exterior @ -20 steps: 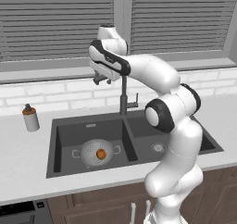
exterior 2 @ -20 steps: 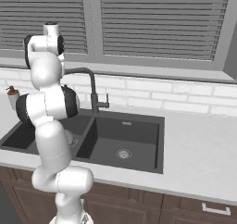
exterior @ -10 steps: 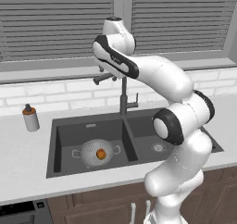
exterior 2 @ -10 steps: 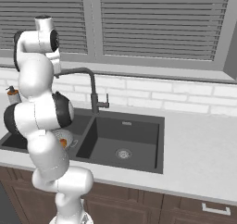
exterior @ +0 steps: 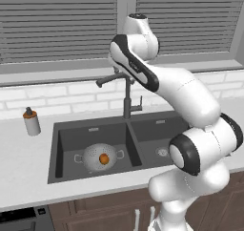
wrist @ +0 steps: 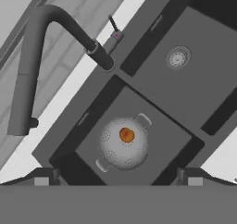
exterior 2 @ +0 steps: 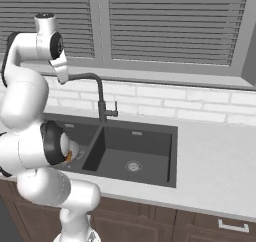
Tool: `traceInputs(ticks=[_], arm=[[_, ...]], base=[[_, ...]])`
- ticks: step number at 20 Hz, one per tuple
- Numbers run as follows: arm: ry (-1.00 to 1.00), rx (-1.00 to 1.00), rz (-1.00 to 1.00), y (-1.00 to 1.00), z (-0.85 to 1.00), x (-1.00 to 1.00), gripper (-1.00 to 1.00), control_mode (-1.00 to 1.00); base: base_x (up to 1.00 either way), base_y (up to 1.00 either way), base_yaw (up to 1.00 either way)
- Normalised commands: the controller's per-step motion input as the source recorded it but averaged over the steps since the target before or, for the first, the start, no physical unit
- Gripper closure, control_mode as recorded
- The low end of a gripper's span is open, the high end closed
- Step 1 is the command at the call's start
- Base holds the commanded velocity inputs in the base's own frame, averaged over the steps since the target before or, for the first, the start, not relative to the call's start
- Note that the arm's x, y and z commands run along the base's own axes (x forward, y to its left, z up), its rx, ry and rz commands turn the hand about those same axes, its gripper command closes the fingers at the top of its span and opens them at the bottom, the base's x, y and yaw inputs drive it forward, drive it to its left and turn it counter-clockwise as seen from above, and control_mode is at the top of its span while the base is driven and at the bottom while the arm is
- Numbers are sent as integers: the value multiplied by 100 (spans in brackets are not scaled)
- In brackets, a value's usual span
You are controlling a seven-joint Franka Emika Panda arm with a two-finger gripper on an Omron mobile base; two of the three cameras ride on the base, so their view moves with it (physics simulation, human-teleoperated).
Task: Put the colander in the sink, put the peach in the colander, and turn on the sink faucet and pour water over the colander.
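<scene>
The silver perforated colander (exterior: 100, 157) rests in the left basin of the dark double sink (exterior: 90, 131), and the orange peach (exterior: 103, 157) lies inside it. The hand view looks down on the colander (wrist: 123, 142) and the peach (wrist: 127, 135) from high above. My gripper (wrist: 118, 177) is open and holds nothing. It hangs high over the sink, close beside the bend of the sink faucet (exterior 2: 101, 97). The faucet's gooseneck spout (wrist: 32, 56) reaches over the left basin, and its small side lever (wrist: 113, 26) sticks out by the base. No water is running.
A grey bottle (exterior: 31, 122) with a dark-orange cap stands on the counter left of the sink. The right basin holds just its steel drain (exterior: 163, 152). A windowsill and closed blinds run behind the faucet. Light counter extends right of the sink (exterior 2: 215, 151).
The arm has reared up and its elbow has swung out, carrying the hand higher beside the faucet's bend. The jaws stay open. Colander and peach have not moved.
</scene>
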Motion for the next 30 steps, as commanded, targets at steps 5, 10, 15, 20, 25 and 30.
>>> traceInputs(ticks=[5,10,15,20,25,30], arm=[[-4,2,39,-53,0,-76,-100,-100],[-5,0,65,-57,-12,-58,-100,-100],[-8,-4,71,-59,-11,-38,-100,-100],[-16,-24,55,-50,-18,-16,-100,-100],[-19,-32,37,-37,-29,0,-100,-100],[-49,-20,21,-41,-23,-2,-100,-100]], base=[[0,0,0],[0,0,0],[0,0,0],[0,0,0],[0,0,0],[0,0,0]])
